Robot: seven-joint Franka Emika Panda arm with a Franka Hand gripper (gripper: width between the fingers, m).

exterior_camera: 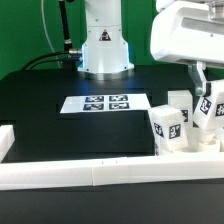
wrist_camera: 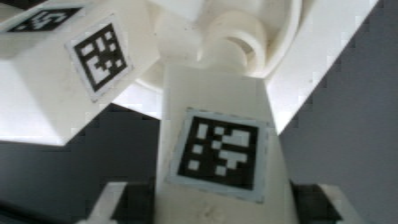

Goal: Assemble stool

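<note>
My gripper (exterior_camera: 204,98) is at the exterior view's right, above a cluster of white stool parts by the corner of the rails. In the wrist view it (wrist_camera: 222,205) is shut on a white leg block (wrist_camera: 222,140) with a black-and-white tag, one finger (wrist_camera: 118,203) on each side. This leg (exterior_camera: 210,115) stands roughly upright. A second tagged leg block (exterior_camera: 168,125) stands to its left, and also shows in the wrist view (wrist_camera: 80,70). A third (exterior_camera: 178,102) stands behind. A rounded white part (wrist_camera: 249,45) lies beyond the held leg; I cannot tell whether it is the seat.
The marker board (exterior_camera: 105,103) lies flat mid-table before the robot base (exterior_camera: 105,45). A long white border rail (exterior_camera: 90,172) runs along the front edge, with a short one (exterior_camera: 8,140) at the left. The black tabletop (exterior_camera: 70,135) lies between them.
</note>
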